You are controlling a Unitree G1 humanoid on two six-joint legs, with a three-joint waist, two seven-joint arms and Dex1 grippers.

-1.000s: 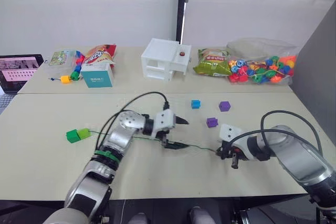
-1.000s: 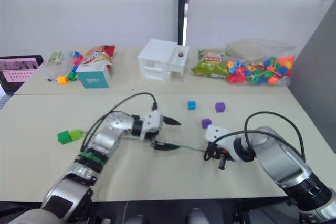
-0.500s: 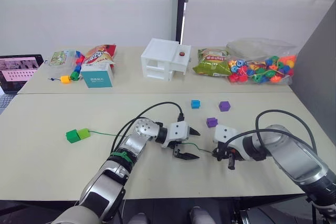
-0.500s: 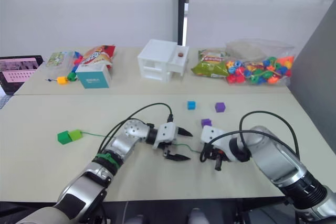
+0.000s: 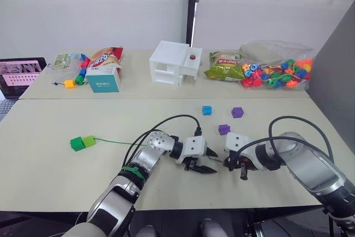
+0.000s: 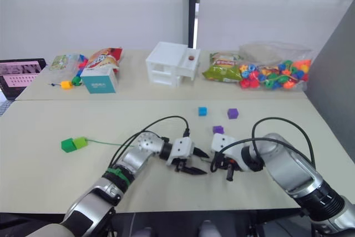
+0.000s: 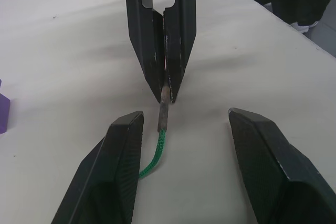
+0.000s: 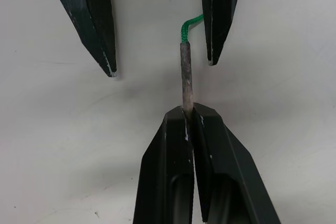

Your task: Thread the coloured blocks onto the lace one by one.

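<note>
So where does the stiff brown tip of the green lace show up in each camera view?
Left eye view: tip lies between the two tools, below the purple block.
Right eye view: tip, same spot.
Left wrist view: tip, pinched by the right tool.
Right wrist view: tip, rising from the shut fingers.
Shared landmark: the open left tool.

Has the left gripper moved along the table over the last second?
Yes. The left gripper has slid to the robot's right, away from the two green blocks and up to the right gripper.
</note>
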